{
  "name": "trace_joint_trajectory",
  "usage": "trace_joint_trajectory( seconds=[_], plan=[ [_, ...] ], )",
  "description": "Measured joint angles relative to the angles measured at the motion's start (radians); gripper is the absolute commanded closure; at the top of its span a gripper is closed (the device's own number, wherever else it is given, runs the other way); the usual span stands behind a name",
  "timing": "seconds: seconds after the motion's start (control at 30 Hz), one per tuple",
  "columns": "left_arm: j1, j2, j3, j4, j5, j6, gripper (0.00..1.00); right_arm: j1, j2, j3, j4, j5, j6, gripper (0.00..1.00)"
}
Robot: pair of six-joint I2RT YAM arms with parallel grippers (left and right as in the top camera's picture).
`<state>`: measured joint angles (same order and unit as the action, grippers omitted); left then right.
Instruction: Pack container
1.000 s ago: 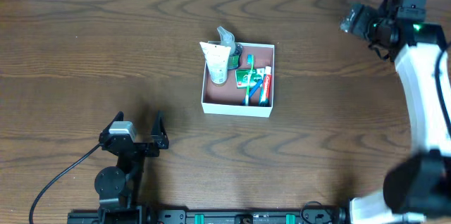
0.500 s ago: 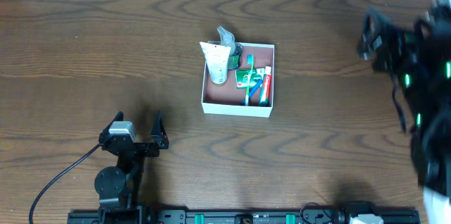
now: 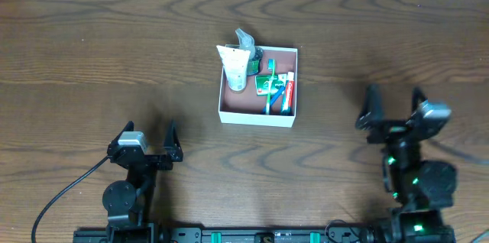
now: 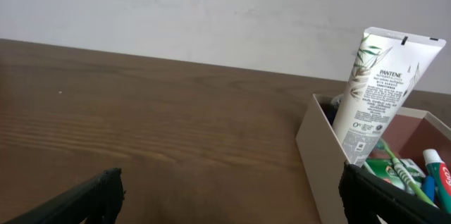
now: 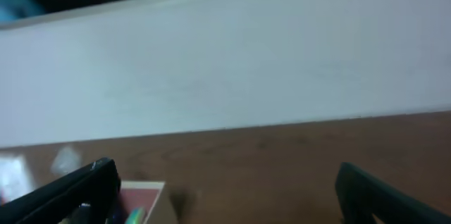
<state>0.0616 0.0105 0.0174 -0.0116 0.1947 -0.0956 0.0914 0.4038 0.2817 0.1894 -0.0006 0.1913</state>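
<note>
A dark wood-grain table (image 3: pixel 92 59) fills the overhead view, and a plain white wall (image 4: pixel 211 13) stands behind it in both wrist views. The container (image 3: pixel 257 115) sits near the middle of the table, toward the far side, well apart from both arms. A white tube (image 4: pixel 373 90) leans upright in its far left corner; the left wrist view shows "PANTENE" printed on it beside a leaf design, with the smaller lines beneath too fine to read. Beside it lie a green packet (image 3: pixel 265 84), a teal toothbrush (image 3: pixel 269 99) and a red-and-white toothpaste (image 3: pixel 288 94), whose lettering cannot be made out. A pale, crumpled thing (image 3: pixel 244 40) pokes over the back rim and is hard to identify. The left wrist view cuts the container off at the right edge. The right wrist view is blurred and shows only a corner of the container at lower left. The left gripper (image 3: pixel 150 127) rests near the front edge with its jaws spread wide and nothing between them. The right gripper (image 3: pixel 393 94) stands likewise wide and empty at the right.
</note>
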Motion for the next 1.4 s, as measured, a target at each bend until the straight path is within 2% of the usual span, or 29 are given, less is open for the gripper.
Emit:
trace_joint_trajectory(
  seconds=[0.13, 0.33, 0.5, 0.67, 0.83, 1.1, 1.4],
  plan=[
    [0.0, 0.0, 0.0, 0.0, 0.0, 0.0, 0.02, 0.026, -0.092, -0.142, 0.089, -0.015, -0.049, 0.01],
    [0.0, 0.0, 0.0, 0.0, 0.0, 0.0, 0.02, 0.026, -0.244, -0.255, 0.091, -0.02, -0.079, 0.01],
    [0.0, 0.0, 0.0, 0.0, 0.0, 0.0, 0.02, 0.014, -0.312, -0.271, 0.008, -0.025, -0.109, 0.01],
    [0.0, 0.0, 0.0, 0.0, 0.0, 0.0, 0.02, 0.003, -0.376, -0.274, -0.169, -0.028, -0.174, 0.01],
    [0.0, 0.0, 0.0, 0.0, 0.0, 0.0, 0.02, -0.009, -0.389, -0.275, -0.256, -0.027, -0.201, 0.01],
    [0.0, 0.0, 0.0, 0.0, 0.0, 0.0, 0.02, -0.07, -0.391, -0.275, -0.257, -0.026, -0.233, 0.01],
    [0.0, 0.0, 0.0, 0.0, 0.0, 0.0, 0.02, -0.074, -0.391, -0.275, -0.257, -0.026, -0.24, 0.01]
  ],
)
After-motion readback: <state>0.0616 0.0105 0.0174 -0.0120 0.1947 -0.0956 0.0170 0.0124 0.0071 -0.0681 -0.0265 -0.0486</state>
